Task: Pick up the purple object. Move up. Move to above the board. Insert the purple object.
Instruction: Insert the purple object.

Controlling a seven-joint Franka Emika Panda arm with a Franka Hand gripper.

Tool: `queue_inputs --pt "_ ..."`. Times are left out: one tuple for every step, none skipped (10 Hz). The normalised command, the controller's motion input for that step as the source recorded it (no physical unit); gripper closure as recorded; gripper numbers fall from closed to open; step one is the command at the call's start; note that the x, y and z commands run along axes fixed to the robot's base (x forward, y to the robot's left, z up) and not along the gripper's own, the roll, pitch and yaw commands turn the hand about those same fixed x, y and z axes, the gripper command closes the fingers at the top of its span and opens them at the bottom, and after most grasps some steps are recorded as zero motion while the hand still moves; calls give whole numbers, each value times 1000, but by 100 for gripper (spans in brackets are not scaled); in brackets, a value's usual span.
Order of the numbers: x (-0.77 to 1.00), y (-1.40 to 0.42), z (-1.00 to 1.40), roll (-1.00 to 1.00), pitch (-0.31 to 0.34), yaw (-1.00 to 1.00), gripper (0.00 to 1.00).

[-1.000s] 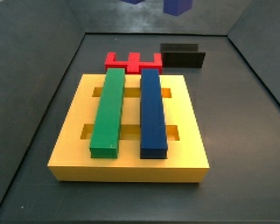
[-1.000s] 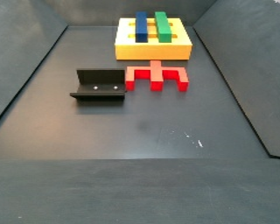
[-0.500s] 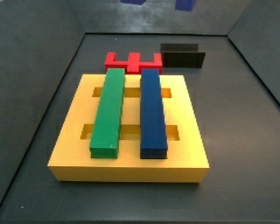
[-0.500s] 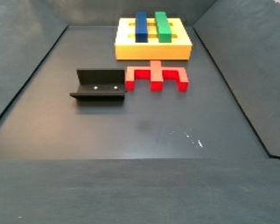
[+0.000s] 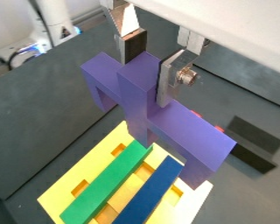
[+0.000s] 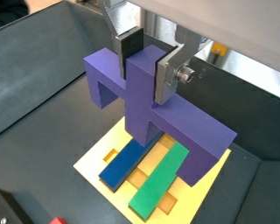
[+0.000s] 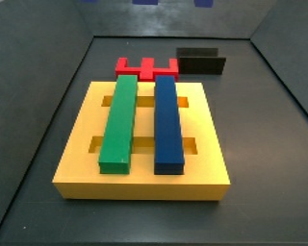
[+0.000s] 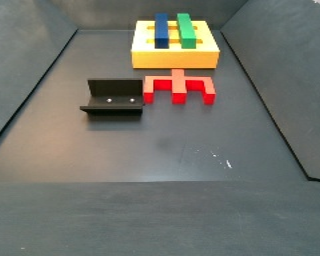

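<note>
Two silver fingers [image 5: 174,77] of the gripper [image 5: 152,63] clamped the raised centre ridge of the purple object [image 5: 154,114], and both wrist views showed that grip, the gripper [image 6: 149,59] closed on the purple object [image 6: 154,109] with a dark pad pressed to each side of the ridge. The piece hung in the air with its short legs pointing down, well clear of everything beneath it. Below it in both wrist views lay the board [image 5: 84,171], its yellow top partly hidden by the purple block.

Neither side view caught the gripper or the purple object clearly; only small bluish shapes showed at the very top edge of a side view, too cropped to name. On the board [image 7: 141,183] a green bar [image 7: 118,122] and a blue bar [image 7: 167,122] lay side by side, parallel and apart, across two slots cut in the top. In that view a red block [image 7: 146,67] sat just beyond the board at 12 o'clock, and the fixture [image 7: 202,61] stood at about 3 o'clock from the red block.

From the opposite side, the board [image 8: 175,58] lay far back, the red block [image 8: 178,87] just in front of it at 6 o'clock, and the fixture [image 8: 113,98] at 9 o'clock from the red block, right up against it.
</note>
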Motion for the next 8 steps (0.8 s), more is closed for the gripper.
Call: queue_inputs --pt "0 0 0 -7 0 0 100" --pt "0 0 -360 -250 -84 -74 100" --pt "51 -186 -340 -346 -116 -17 100" --pt "0 -771 -651 -111 -153 0 100" --pt "0 -1000 -826 0 -156 9 100" --pt "0 -1000 -737 127 -211 69 100" --pt "0 -809 -677 224 -179 117 100" --pt "66 -757 -809 159 -139 140 100"
